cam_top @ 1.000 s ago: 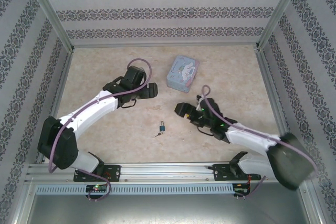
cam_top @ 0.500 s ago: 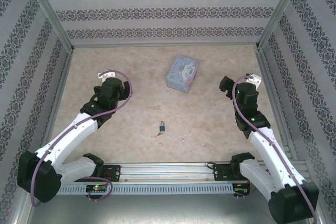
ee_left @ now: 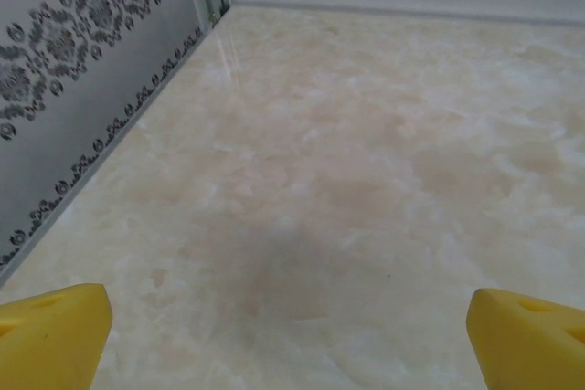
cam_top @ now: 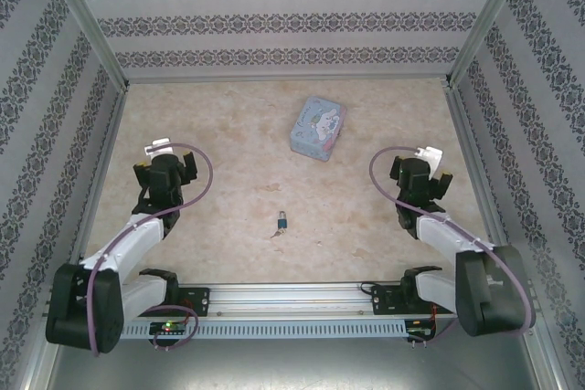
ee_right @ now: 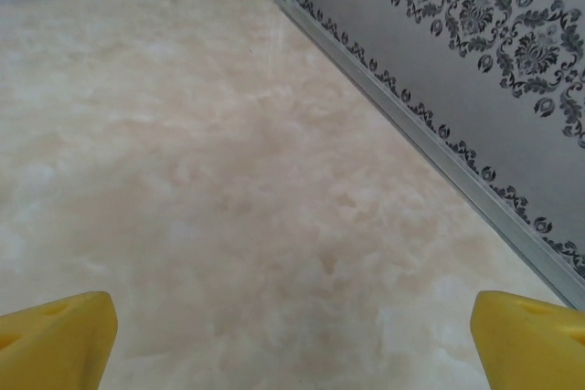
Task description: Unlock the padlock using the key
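From above, the padlock [cam_top: 284, 220] lies on the desk [cam_top: 228, 134] near the front rail, about midway between the two arms. Its long axis runs near-to-far, with the thin shackle pointing to the far side. The key [cam_top: 274, 234] is just beside it, at its near-left corner and slanted; whether the two touch is too small to tell. The left arm [cam_top: 137, 226] and right arm [cam_top: 448, 230] are folded close to their bases, wrists out near the side walls, so both are well apart from the lock. Neither is clearly nearer, though the key sits on the left arm's side. A pale blue tin [cam_top: 318, 130] lies farther back.

At the left wrist, the left fingers [ee_left: 50, 335] are spread wide and hold nothing. They face the far-left corner, so I judge the lock is off to their right and nearer the bases.

At the right wrist, the right fingers [ee_right: 55, 335] are also wide and empty, facing the far-right corner — the lock should be to their left.
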Action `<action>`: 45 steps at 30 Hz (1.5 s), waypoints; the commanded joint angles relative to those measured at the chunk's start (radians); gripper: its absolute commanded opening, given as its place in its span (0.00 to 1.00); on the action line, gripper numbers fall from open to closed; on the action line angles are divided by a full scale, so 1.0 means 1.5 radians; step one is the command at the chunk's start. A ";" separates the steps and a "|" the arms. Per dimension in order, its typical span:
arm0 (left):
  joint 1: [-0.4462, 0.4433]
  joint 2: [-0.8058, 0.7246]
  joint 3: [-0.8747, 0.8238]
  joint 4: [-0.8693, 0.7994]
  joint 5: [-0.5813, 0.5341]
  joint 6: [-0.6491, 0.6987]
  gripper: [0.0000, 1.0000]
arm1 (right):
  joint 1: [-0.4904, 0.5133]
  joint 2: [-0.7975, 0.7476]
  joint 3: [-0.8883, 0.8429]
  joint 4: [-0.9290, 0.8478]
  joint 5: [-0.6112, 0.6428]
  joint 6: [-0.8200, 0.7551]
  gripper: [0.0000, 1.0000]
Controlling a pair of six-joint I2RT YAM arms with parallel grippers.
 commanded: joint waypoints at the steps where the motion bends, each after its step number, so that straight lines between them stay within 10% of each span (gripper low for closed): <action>1: 0.023 0.048 -0.019 0.145 0.044 0.022 1.00 | 0.027 0.035 0.000 0.158 0.023 -0.066 0.98; 14: 0.025 0.257 -0.043 0.383 0.172 0.077 0.99 | 0.047 0.179 -0.032 0.404 -0.088 -0.161 0.98; 19: 0.061 0.304 -0.011 0.365 0.287 0.078 0.99 | -0.031 0.250 -0.041 0.485 -0.275 -0.124 0.98; 23: 0.062 0.299 -0.003 0.337 0.290 0.076 0.99 | -0.067 0.225 0.017 0.341 -0.346 -0.102 0.98; 36: 0.060 0.300 -0.007 0.347 0.284 0.080 1.00 | -0.019 0.214 0.000 0.368 -0.240 -0.128 0.98; 45: 0.059 0.299 -0.009 0.349 0.282 0.080 1.00 | -0.051 0.214 0.020 0.327 -0.336 -0.119 0.98</action>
